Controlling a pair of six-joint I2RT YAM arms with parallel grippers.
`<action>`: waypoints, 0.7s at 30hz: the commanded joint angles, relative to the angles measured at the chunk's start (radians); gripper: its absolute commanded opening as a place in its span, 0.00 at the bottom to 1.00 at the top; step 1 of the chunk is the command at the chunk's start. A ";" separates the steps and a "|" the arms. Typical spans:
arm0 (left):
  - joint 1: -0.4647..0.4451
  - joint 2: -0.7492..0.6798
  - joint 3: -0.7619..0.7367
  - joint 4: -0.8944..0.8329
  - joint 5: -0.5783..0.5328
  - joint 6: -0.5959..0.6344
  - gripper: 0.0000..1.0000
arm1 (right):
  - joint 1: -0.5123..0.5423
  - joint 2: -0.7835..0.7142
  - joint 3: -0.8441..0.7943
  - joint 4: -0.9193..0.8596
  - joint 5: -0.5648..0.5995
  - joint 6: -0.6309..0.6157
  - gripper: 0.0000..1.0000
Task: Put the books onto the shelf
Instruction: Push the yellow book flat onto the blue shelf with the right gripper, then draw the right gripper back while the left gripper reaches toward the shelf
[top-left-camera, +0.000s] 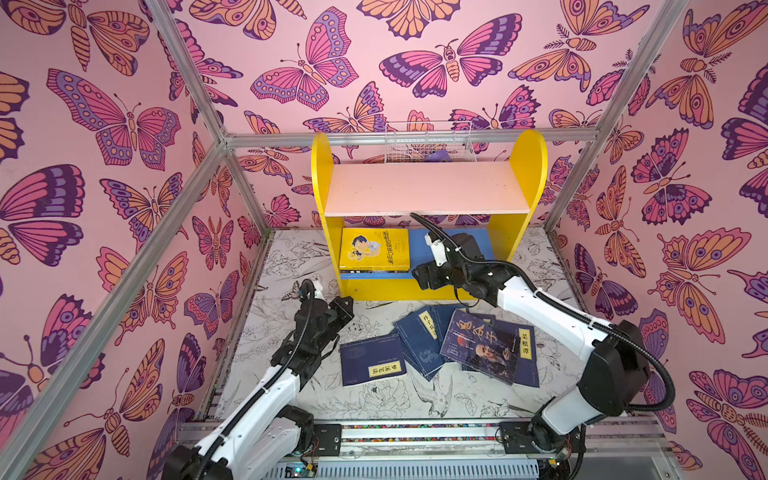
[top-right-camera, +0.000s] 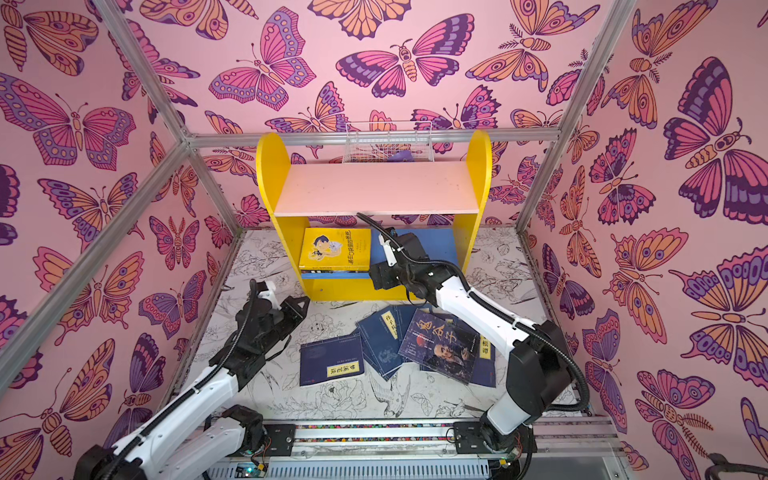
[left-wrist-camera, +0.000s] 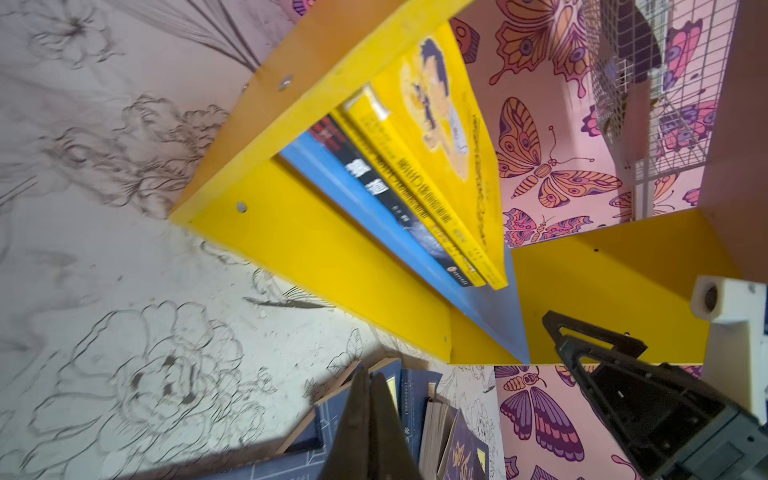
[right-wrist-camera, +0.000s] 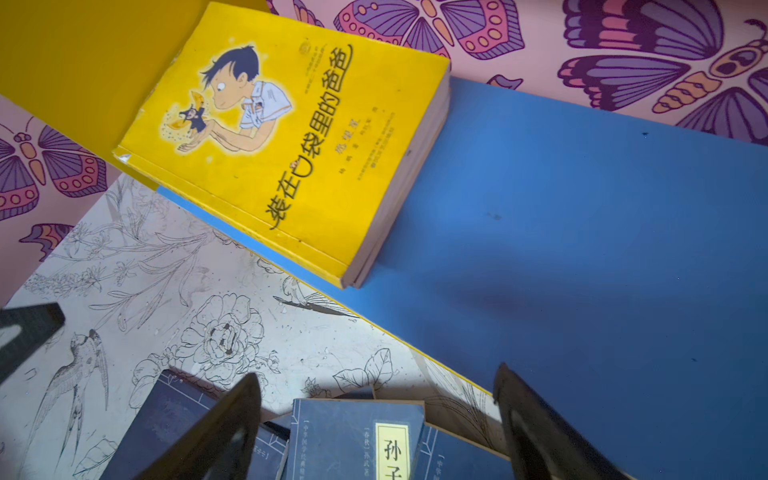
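R tool open, navy book label "孙子" (cropped)

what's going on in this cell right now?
Two arms are shelving books. A short stack topped by a yellow book already lies on the blue lower board of the shelf; the pink upper board is bare. The right gripper is open and empty at the front of the lower board. The left gripper is shut and empty, off the shelf's left front corner. A pile of navy books waits on the table.
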 joint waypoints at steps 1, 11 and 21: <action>-0.017 0.076 0.072 0.080 -0.014 0.090 0.00 | -0.017 -0.050 -0.036 0.009 0.021 0.000 0.88; -0.020 0.276 0.252 0.067 -0.075 0.127 0.00 | -0.031 -0.087 -0.084 0.015 0.003 0.016 0.88; -0.021 0.301 0.280 0.020 -0.085 0.136 0.00 | -0.046 -0.073 -0.081 0.018 -0.009 0.027 0.88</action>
